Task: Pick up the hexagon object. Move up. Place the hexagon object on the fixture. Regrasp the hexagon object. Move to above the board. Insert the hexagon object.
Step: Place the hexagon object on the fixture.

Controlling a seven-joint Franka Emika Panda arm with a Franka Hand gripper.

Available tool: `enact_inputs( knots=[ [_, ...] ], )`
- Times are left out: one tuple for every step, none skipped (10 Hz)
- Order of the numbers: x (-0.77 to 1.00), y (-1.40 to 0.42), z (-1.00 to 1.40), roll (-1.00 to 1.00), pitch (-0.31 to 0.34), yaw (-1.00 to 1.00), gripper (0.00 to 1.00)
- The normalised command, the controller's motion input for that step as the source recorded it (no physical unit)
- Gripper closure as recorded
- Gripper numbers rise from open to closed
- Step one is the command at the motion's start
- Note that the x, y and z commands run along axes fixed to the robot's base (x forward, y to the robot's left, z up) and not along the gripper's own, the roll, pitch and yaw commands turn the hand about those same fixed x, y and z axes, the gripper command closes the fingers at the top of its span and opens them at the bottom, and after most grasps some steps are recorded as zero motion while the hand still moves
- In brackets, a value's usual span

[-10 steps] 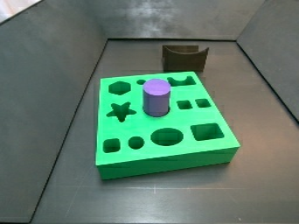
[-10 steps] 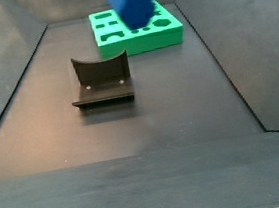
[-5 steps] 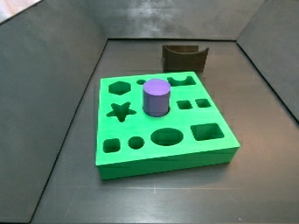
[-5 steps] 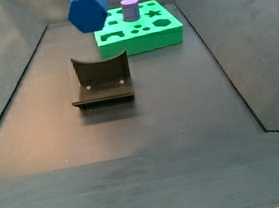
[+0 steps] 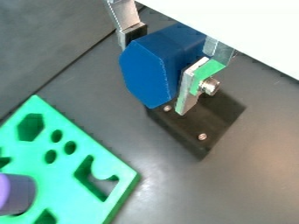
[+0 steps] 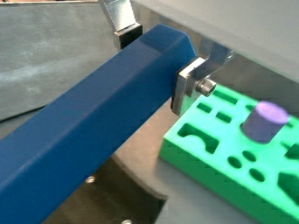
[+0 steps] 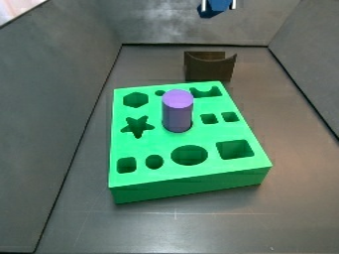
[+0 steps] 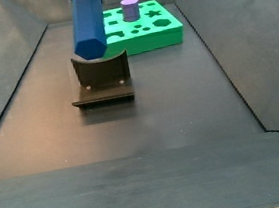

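Observation:
The hexagon object [image 8: 86,22], a long blue hexagonal bar, hangs tilted with its lower end well above the fixture [image 8: 102,83], a clear gap between them. My gripper [image 5: 160,63] is shut on the bar's upper part, one silver finger [image 5: 126,33] on each side of it. In both wrist views the bar fills the middle, and the dark fixture [image 5: 200,125] lies under it. The green board [image 7: 185,149] with its shaped holes sits apart from the fixture [image 7: 209,65]. Only a tip of the bar [image 7: 216,6] shows in that side view.
A purple cylinder [image 7: 176,109] stands upright in a hole of the board, and shows too beyond the bar in a side view [image 8: 129,4]. Dark sloping walls [image 8: 14,67] close the floor in on both sides.
The bar, held in my gripper, has moved from over the board to over the fixture and come down. Its tip now shows at the top edge of a side view.

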Motion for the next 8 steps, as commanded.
enact_inputs(
  knots=[
    [0.04, 0.03, -0.04, -1.00, 0.159, -0.01, 1.00],
    [0.06, 0.03, -0.03, -1.00, 0.169, -0.02, 1.00],
    [0.08, 0.04, -0.02, -1.00, 0.181, -0.04, 1.00],
    [0.08, 0.04, -0.02, -1.00, 0.191, -0.06, 1.00],
    [0.08, 0.04, -0.02, -1.00, 0.198, -0.09, 1.00],
    [0.08, 0.04, -0.02, -1.00, 0.205, -0.13, 1.00],
    [0.08, 0.04, -0.02, -1.00, 0.209, -0.15, 1.00],
    [0.08, 0.04, -0.02, -1.00, 0.211, -0.21, 1.00]
  ],
)
